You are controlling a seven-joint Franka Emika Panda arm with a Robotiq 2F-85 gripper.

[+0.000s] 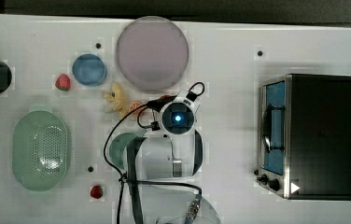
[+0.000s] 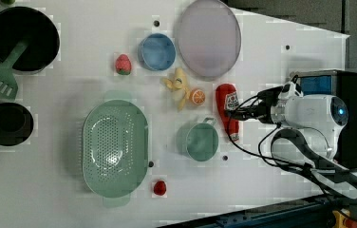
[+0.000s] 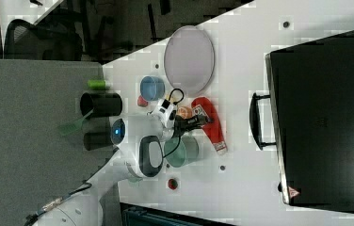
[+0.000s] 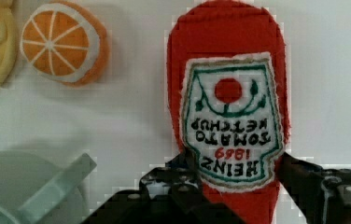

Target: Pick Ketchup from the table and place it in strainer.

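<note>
Ketchup (image 4: 229, 121) between gripper (image 4: 239, 186) fingers (flat)

Bright, even overhead light, soft faint shadows on the white table (image 1: 239, 196), blocky compression blur throughout.

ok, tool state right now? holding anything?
Tool: fingers straddle the Ketchup, which lies on the table. They already clamp it.

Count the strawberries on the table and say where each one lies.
2. One strawberry lies beside the blue bowl, on the left view's left of it. The other strawberry lies near the strainer, at its lower right in the left view. More may be hidden.
</note>
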